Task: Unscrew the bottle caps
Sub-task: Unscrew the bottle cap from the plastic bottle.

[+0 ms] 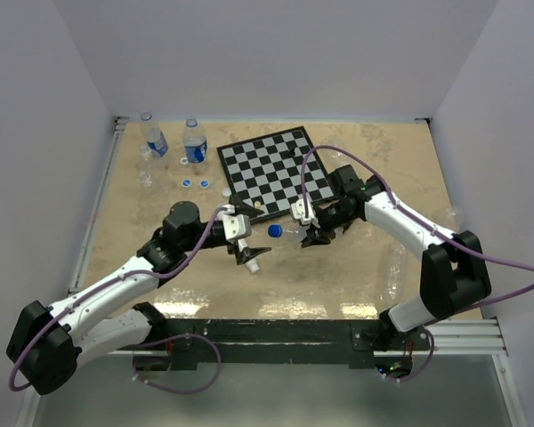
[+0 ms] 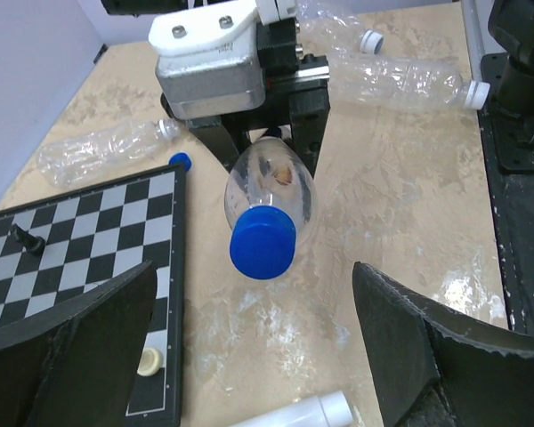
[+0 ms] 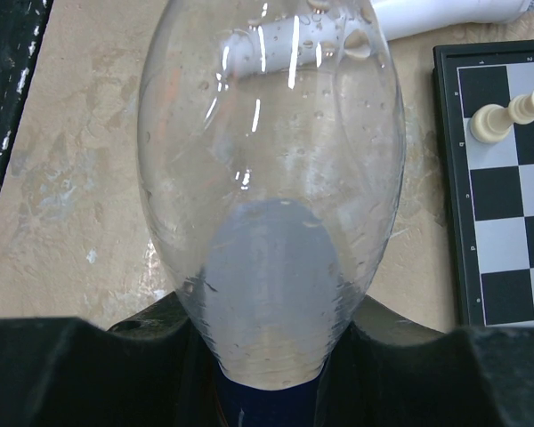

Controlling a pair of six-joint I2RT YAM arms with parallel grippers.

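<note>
Straight ahead of the left gripper (image 2: 252,294), whose jaws are spread wide, sits the blue cap (image 2: 262,242) just beyond them; the bottle (image 2: 269,182), clamped by the right gripper (image 2: 265,142), aims its long axis into that gap.

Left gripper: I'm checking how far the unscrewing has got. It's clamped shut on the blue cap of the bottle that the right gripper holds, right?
No. The left gripper is open, its jaws wide on either side of the blue cap, not touching it; the left wrist view shows this. The right gripper does hold the bottle.
</note>
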